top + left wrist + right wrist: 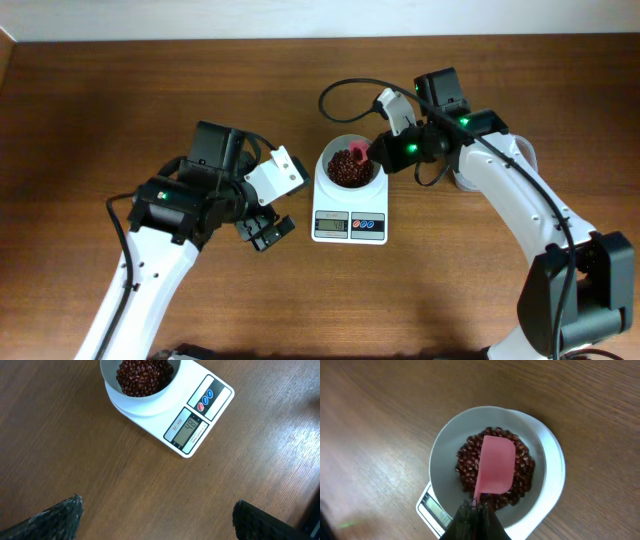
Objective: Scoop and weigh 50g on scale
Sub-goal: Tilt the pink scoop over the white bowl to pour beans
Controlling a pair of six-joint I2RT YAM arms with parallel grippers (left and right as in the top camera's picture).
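Your right gripper pinches the pink scoop by its handle over the beans: light, loose, rolling. Left gripper, 8 o'clock of the scale, gapes empty.

The brown wood-grain table fills every view. A pale wall strip runs along its 12 o'clock edge. In the right wrist view a pink scoop sits mid-frame, its blade flat and rounded and its handle toward 6 o'clock. Overhead, a clear tub lies toward 3 o'clock, mostly hidden.
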